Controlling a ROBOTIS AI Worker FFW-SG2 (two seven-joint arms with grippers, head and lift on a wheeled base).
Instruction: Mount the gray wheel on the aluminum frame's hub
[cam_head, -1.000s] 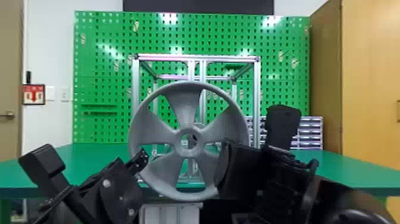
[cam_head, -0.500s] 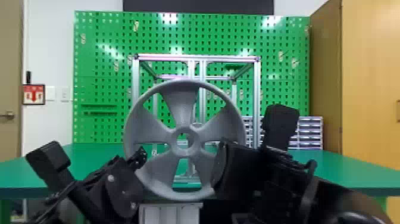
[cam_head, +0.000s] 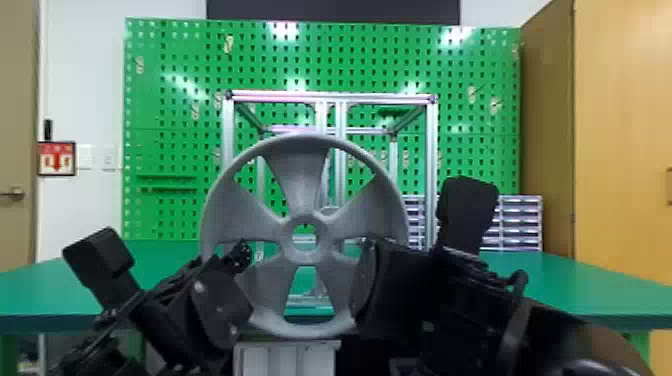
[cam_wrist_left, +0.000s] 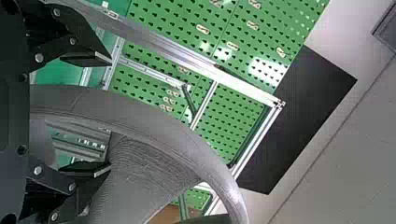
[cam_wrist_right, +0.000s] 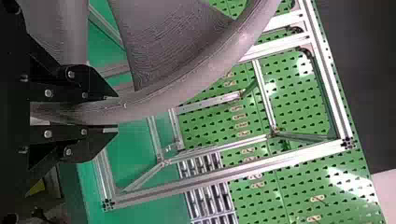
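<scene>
Right hand (cam_head: 380, 280), at 4 o'clock on the gray wheel (cam_head: 300, 175): grasping the rim between its two fingers. Left hand (cam_head: 239, 256), at 8 o'clock: released, fingers spread with the rim between them. I observe the wheel upright in front of the aluminum frame (cam_head: 332, 97), whose top bar lies beyond 12 o'clock. Frame location: on the green bench (cam_head: 575, 285).

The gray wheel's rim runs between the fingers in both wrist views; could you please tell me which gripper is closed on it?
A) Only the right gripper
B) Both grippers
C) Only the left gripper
A: the right gripper has its fingers against both sides of the gray wheel, while the left gripper stands wide open around the rim.
</scene>
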